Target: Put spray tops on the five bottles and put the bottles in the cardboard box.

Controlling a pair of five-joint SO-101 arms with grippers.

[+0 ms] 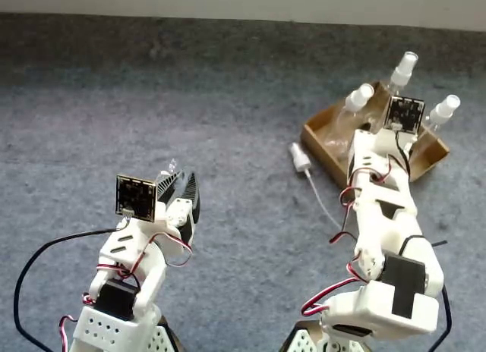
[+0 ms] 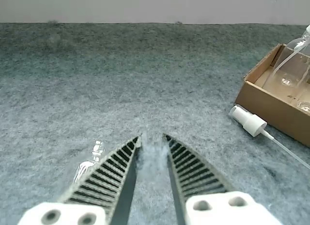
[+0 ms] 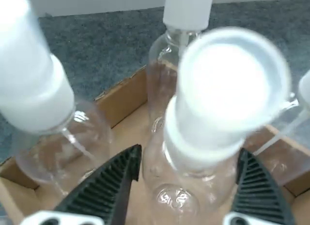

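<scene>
At the far right, the cardboard box holds upright capped bottles; I count three of their caps in the high view. Right gripper: jaws wide, straddling one capped bottle inside the box, a detail its wrist view supplies. Left gripper: jaws narrow, holding nothing, low over the carpet at near left. Its wrist view reveals a clear bottle lying just beside one jaw. One loose spray top lies just left of the box.

A grey, felt-like carpet covers the whole work surface, meeting a pale wall along its far edge.
</scene>
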